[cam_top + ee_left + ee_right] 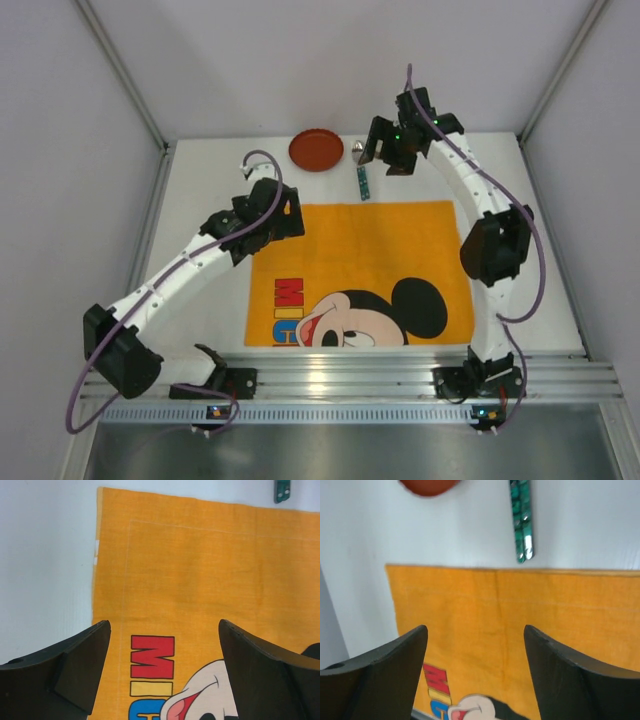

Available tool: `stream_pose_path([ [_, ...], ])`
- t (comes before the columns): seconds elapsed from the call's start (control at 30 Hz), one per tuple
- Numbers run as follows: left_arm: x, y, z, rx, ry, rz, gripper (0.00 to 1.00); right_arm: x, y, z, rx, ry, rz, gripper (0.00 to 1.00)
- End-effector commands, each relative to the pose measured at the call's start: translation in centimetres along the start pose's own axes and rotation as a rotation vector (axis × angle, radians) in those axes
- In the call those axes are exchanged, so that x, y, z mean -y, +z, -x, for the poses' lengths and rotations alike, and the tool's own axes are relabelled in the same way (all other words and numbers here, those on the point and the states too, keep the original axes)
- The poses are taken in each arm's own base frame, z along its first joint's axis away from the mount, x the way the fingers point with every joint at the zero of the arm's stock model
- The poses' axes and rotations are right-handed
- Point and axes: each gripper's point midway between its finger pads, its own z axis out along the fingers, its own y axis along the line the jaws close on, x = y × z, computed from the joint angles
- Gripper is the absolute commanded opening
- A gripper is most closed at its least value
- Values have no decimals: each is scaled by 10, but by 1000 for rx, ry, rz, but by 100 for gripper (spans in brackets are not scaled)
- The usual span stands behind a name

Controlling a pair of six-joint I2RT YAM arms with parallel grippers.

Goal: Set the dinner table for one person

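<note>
- Left gripper (272, 216) (164, 625): fingers spread wide, nothing between them. It hangs over the far left corner of the mat (380, 250) (210, 570). In its wrist view the red letters lie below the gap and the mat's left edge runs down the left side to the left finger's tip.
- Right gripper (390, 152) (475, 628): also wide open and empty. It hangs over the far side of the table, just right of the cutlery's far end.
- Table (200, 200): white, lying between the walls (60, 150), with the rail (350, 375) along its near edge by the arm bases. The mat lies flat on its middle.
- Plate (316, 150) (427, 486): red, on bare table beyond the mat's far edge, apart from it.
- Cutlery (364, 182) (522, 520) (282, 490): teal-handled, lying just right of the plate. Its near end stops just short of the mat. Whether it is one piece or two, I cannot tell.
</note>
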Motion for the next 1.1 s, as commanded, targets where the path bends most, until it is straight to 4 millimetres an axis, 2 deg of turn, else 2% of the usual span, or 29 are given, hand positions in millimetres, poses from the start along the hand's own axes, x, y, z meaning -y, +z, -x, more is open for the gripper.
stream_pose_path([
  [0.0,-14,6,15,17,44,4,94,34,20,30,29,-21,-108,75],
  [0.03,-18,8,17,17,56,3,94,37,27,34,36,-22,-119,70],
  [0.07,-21,10,18,19,53,3,94,47,48,33,14,-12,-138,66],
  [0.1,-28,13,20,25,39,13,94,43,50,43,42,-19,-126,62],
  [0.17,-32,16,15,14,44,-2,94,51,72,42,31,-16,-140,62],
  [0.27,-39,17,12,-3,34,-1,94,63,94,32,-4,3,-165,61],
  [0.4,-40,23,12,-13,34,1,94,74,112,24,-16,-20,-203,60],
  [0.47,-40,33,11,-23,37,10,94,78,124,16,-30,-54,-221,60],
  [0.53,-41,39,14,-63,29,40,93,82,130,10,-40,-85,-256,59],
  [0.57,-35,38,26,-52,26,31,92,83,133,6,-49,-97,-261,59],
  [0.6,-32,44,24,-73,34,31,91,87,134,6,-40,-118,-288,58],
  [0.8,-24,59,25,-111,40,32,91,78,151,6,-5,-175,-299,57],
  [0.93,-20,63,24,-135,24,29,90,69,168,7,8,-164,-246,56],
  [1.07,-22,66,27,-140,43,41,90,54,177,10,33,-172,-200,59],
])
